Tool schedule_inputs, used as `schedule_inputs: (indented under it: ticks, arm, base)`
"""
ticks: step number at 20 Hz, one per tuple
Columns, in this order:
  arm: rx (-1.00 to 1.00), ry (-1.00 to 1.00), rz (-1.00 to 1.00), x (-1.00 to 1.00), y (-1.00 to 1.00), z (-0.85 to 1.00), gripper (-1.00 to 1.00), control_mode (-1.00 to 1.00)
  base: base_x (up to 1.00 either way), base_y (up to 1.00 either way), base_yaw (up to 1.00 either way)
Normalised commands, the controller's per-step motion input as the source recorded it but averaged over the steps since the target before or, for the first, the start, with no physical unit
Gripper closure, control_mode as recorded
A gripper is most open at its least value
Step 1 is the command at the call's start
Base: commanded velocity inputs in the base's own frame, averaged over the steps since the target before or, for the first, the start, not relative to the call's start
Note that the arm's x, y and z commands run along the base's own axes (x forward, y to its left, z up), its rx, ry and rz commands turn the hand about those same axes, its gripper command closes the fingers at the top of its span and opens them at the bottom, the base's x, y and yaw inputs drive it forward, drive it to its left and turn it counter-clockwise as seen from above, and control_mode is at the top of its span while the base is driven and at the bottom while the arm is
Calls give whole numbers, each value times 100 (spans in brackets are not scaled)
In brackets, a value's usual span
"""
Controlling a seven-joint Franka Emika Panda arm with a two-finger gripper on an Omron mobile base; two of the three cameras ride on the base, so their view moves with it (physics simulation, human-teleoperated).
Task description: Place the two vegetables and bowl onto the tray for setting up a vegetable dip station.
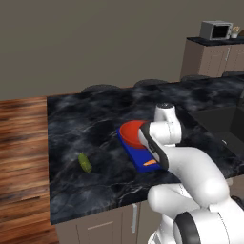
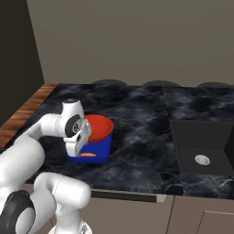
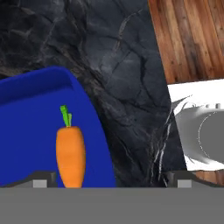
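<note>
No brand, label or writing can be read anywhere; at the far left of the left base view a wooden floor (image 1: 21, 157) runs beside the dark marbled tabletop (image 1: 95, 119), with a plain grey-brown wall behind; on the tabletop's left part the yellow-green pickle (image 1: 85, 162) lies alone, well apart from the blue tray (image 1: 136, 159); the tray sits near the tabletop's front edge, the red-orange bowl (image 1: 131, 132) resting on its far end and the orange carrot (image 1: 150, 162) lying on its near end; the white arm rises just right of the tray and hides part of it; further right a dark sink (image 2: 201, 146) is sunk into the tabletop, and at the far right a grey microwave (image 1: 216, 30) stands on a distant cabinet; in the hand view the carrot, green stub pointing up, lies flat on the tray close to its rim, and the tool (image 3: 109, 181) hangs above it released, its fingertips (image 3: 40, 183) spread wide apart and gripping nothing
</note>
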Motion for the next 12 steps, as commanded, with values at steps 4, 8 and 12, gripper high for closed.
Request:
schedule_inputs:
  ticks: [4,8,12]
  arm:
    - [-11,12,27,-27,18,20,-100,-100]
    - [-10,5,34,-28,17,20,-100,-100]
    - [-9,1,34,-25,22,20,-100,-100]
  base:
    - [0,0,0]
    - [0,0,0]
    - [0,0,0]
